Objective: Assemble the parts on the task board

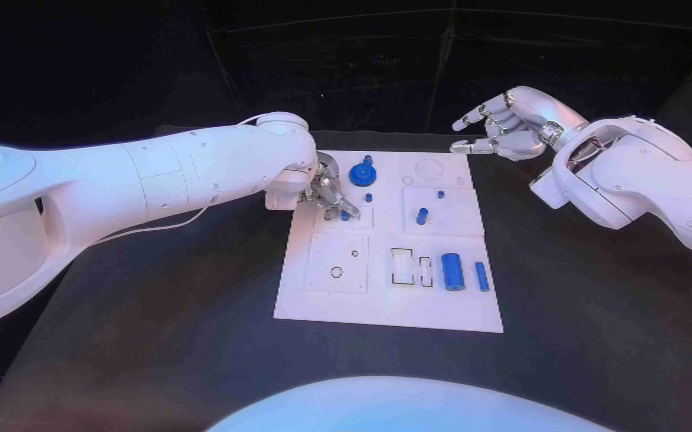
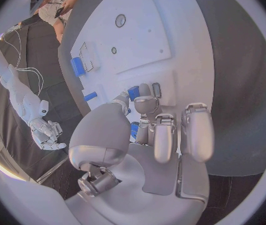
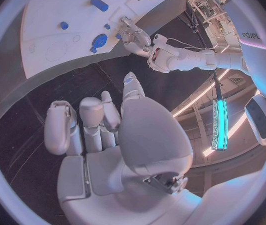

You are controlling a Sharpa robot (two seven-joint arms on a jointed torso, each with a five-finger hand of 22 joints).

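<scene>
Fingers of the left hand are down on the upper-left part of the task board, left of centre in the head view. The left wrist view shows the fingertips bunched around a small blue part, with a second blue piece showing between the fingers lower down. Whether the part is firmly pinched or only touched cannot be told with certainty; the hand appears to be closed on it.

The right hand hangs in the air at the upper right of the frame, past the far right corner of the board, fingers loosely curled and apart, holding nothing.

On the board, a round blue knob-like part sits just right of the left hand near the far edge. A short blue peg stands right of centre. A larger blue cylinder and a thinner blue pin lie in the lower-right area, beside two outlined slots.

Judged step: seating or picking a small part at the upper-left station. The next move calls for fine alignment of that part with its socket, straight vertical pressure, and no sideways drag across the black worktop.
</scene>
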